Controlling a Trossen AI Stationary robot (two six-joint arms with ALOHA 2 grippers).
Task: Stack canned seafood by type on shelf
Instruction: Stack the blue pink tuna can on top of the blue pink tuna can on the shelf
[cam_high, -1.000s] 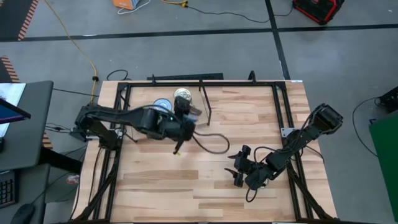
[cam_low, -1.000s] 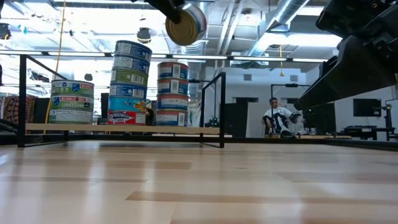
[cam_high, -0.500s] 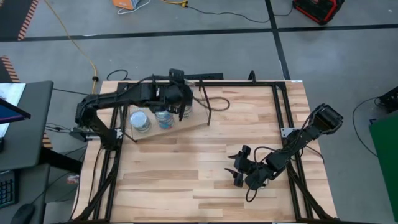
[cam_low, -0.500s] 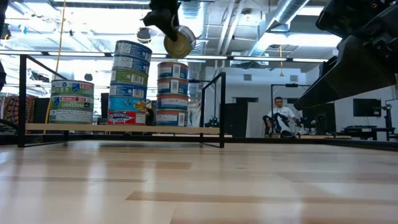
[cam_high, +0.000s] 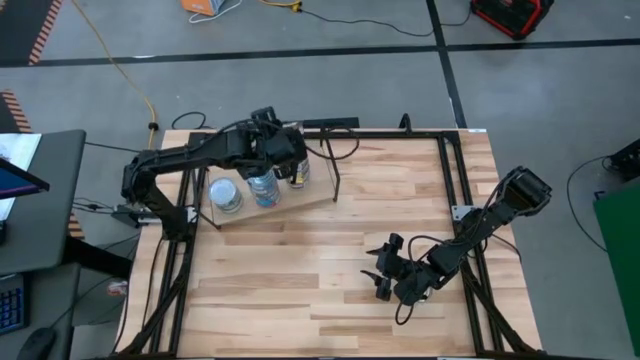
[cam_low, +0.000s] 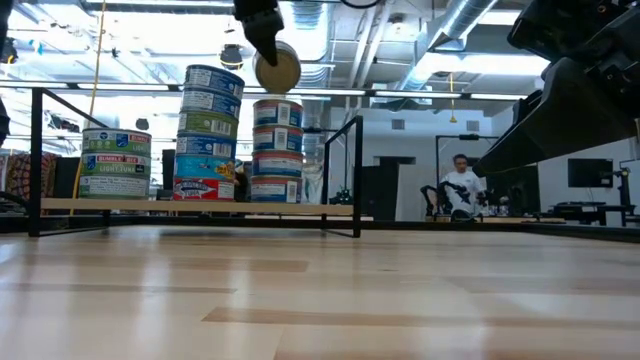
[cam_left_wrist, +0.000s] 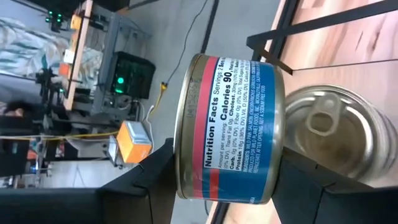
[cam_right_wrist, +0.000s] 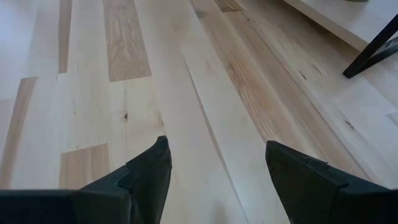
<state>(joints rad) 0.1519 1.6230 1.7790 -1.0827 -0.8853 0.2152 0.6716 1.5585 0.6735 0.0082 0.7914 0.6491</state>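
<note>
My left gripper (cam_high: 288, 160) is shut on a tin of canned seafood (cam_left_wrist: 231, 127) with a blue and red label and a gold end (cam_low: 277, 68). It holds the tin high over the shelf (cam_high: 305, 203), just above the right-hand stack (cam_low: 277, 150). That stack's silver pull-tab lid (cam_left_wrist: 339, 134) shows right behind the tin. A taller leaning stack (cam_low: 208, 133) and a short stack (cam_low: 116, 163) stand on the shelf board to its left. My right gripper (cam_high: 385, 275) waits open, low over the table's near right part, with nothing between its fingers (cam_right_wrist: 155, 171). My left gripper pinches the tin by its two flat ends, one finger (cam_left_wrist: 155, 177) on each, so the label wall (cam_left_wrist: 239, 93) faces the wrist. The fingers come slanting down from the table's left. The tin sits on edge, tilted, lifted clear of the stack below.
A black metal frame (cam_low: 345, 170) rises around the shelf, with a rail (cam_low: 150, 90) running across above the short stack. A black frame also borders the tabletop (cam_high: 455, 180). Bare wood (cam_high: 300, 270) lies between the shelf and my right gripper. A seated person (cam_low: 462, 190) is far off in the room.
My left gripper has swung with the tin from over the table's middle toward the far edge, arriving over the shelf's right-hand stack. The wrist has rolled on the way, turning the tin about. The tin stays lifted clear.
</note>
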